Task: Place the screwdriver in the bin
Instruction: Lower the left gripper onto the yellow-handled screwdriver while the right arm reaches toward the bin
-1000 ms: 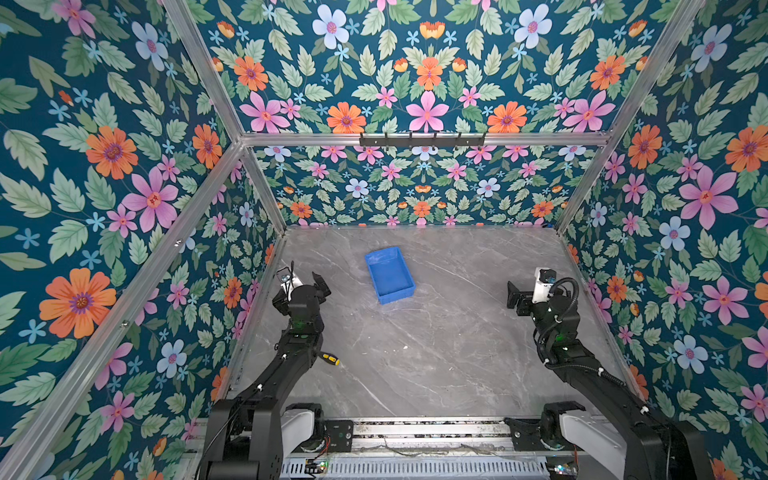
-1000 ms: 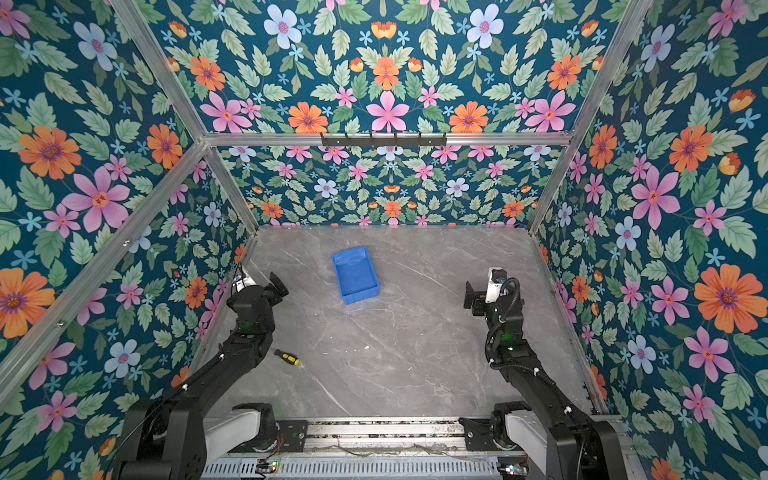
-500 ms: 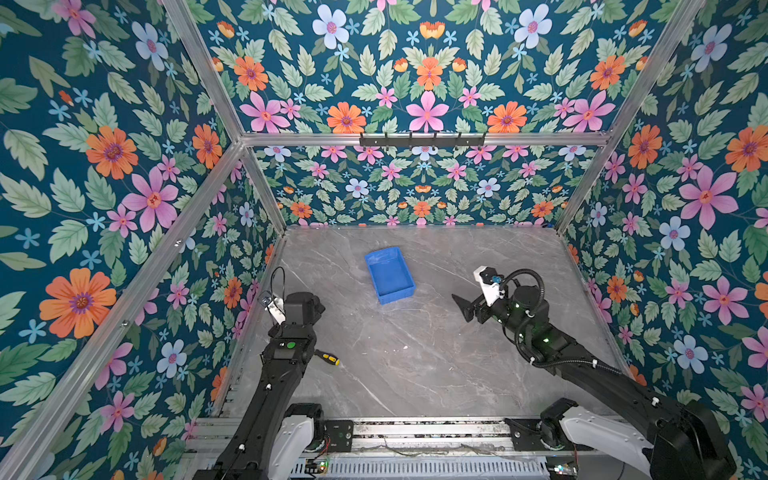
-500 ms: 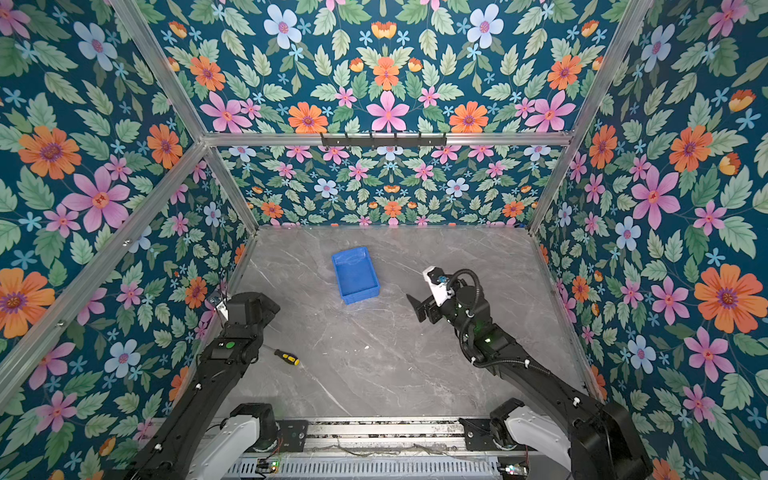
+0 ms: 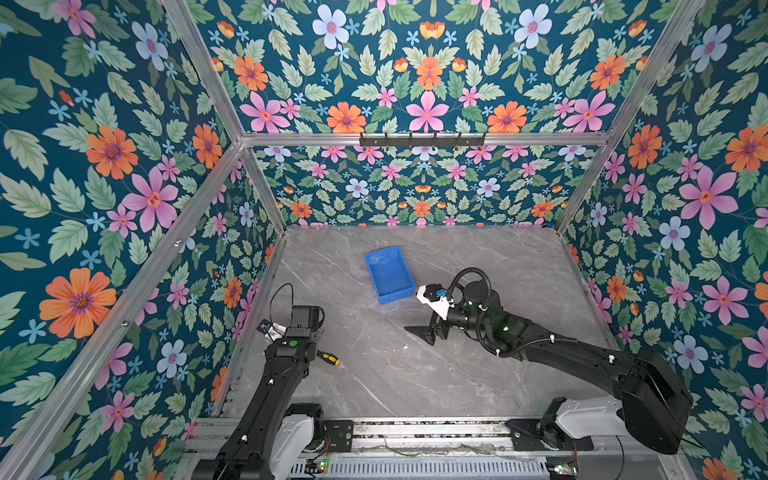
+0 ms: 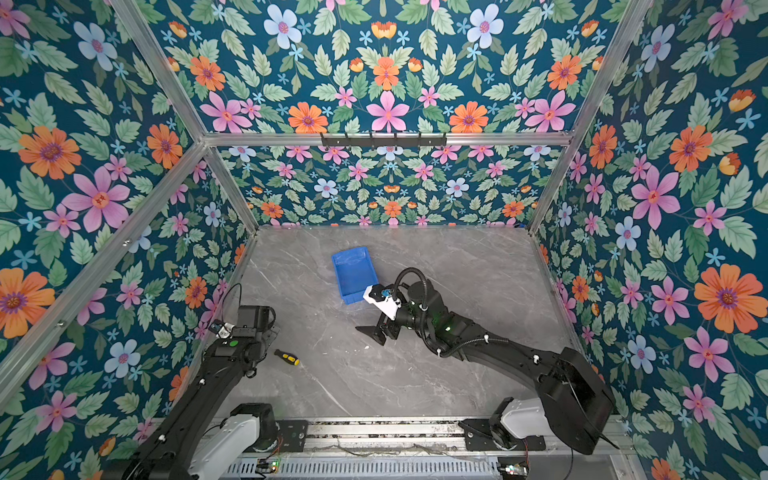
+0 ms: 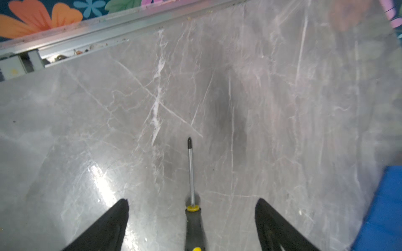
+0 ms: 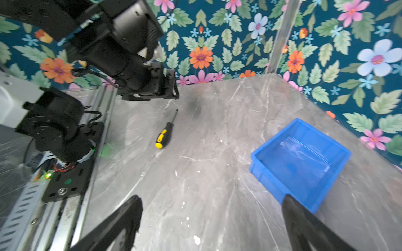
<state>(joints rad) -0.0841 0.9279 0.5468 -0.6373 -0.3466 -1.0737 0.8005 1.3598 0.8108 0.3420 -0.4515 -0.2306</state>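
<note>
left pincer [image 7: 191, 200]: wide open, empty, above table near screwdriver [image 7: 191, 184], not yet around handle
right pincer [image 8: 211, 196]: open, empty, parked near bin [image 8: 272, 184]

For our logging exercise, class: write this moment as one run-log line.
stage: pre-grasp | left gripper: open, empty, in the air near screwdriver | right gripper: open, empty, near bin | screwdriver: lying on table | bin: empty

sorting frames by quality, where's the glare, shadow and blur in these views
Left wrist view: a bright glare patch on the table, a dark shadow past the tip of the screwdriver, and the bin smeared at the edge. Right wrist view: screwdriver sharp, bin slightly soft. Both top views: even light, sharp, no glare on the table.
</note>
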